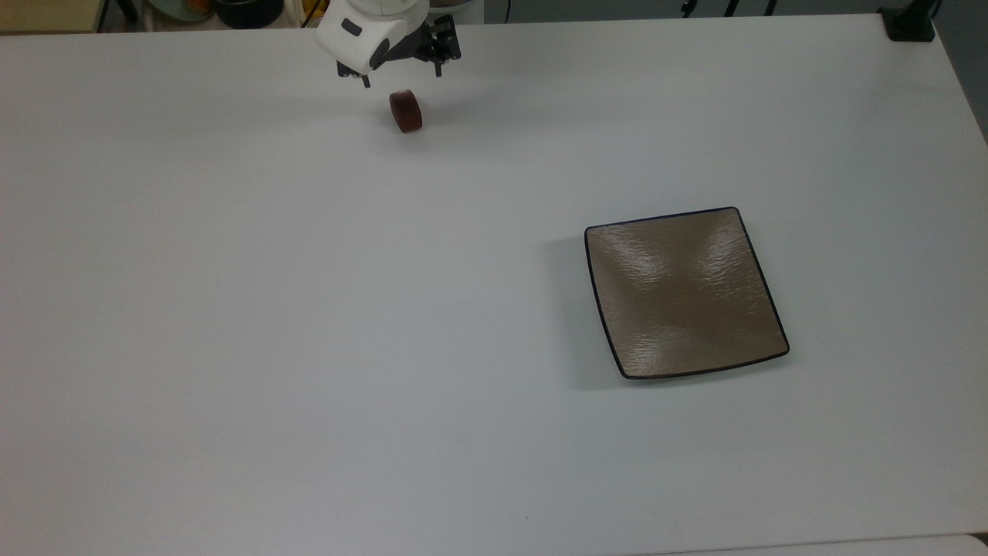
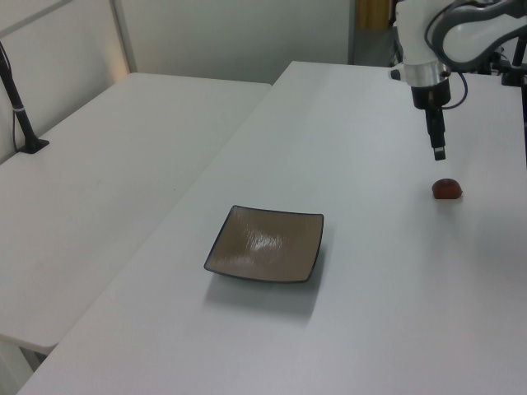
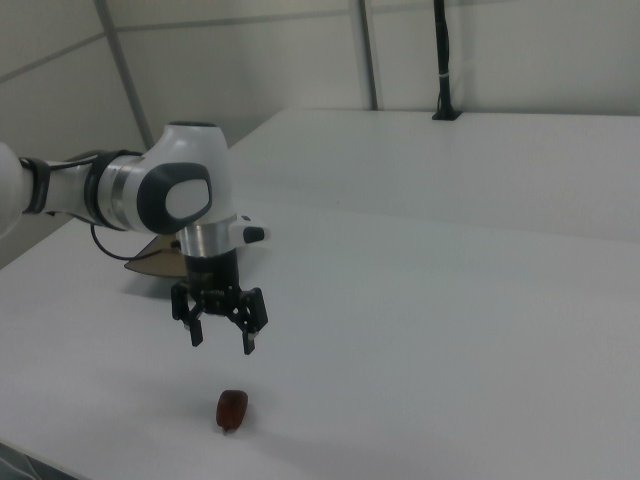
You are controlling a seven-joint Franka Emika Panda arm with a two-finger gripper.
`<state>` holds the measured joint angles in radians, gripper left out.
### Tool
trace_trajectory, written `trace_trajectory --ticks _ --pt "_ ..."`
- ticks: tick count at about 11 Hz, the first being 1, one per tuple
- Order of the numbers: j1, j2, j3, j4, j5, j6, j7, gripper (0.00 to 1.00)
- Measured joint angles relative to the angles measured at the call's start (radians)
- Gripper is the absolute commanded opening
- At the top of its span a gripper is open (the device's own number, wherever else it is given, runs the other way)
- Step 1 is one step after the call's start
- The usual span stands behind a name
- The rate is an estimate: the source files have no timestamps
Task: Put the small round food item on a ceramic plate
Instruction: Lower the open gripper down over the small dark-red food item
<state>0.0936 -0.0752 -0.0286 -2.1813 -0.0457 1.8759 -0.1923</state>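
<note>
Counting one food item (image 1: 406, 111), one plate (image 1: 685, 293)

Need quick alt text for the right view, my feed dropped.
The open gripper hangs above the small round food item, which lies on the white table, not yet grasped. A corner of the ceramic plate peeks out behind the arm.

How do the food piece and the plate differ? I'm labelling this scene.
The food piece is small, rounded and dark red-brown; the plate is far larger, square and tan with a thin dark rim. The food piece lies near the top view's upper edge, just below the open gripper; the plate sits apart, toward the top view's right. Both rest on the white table and look glossy.
</note>
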Motion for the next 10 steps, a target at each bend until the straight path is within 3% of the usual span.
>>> trace_trajectory --ticks 5,8,10 --pt "0.000 -0.030 0.000 -0.195 -0.026 0.256 0.000 1.00" --pt "0.000 -0.030 0.000 -0.244 -0.051 0.308 0.000 0.99" --pt "0.000 -0.030 0.000 -0.253 -0.068 0.310 0.000 0.90"
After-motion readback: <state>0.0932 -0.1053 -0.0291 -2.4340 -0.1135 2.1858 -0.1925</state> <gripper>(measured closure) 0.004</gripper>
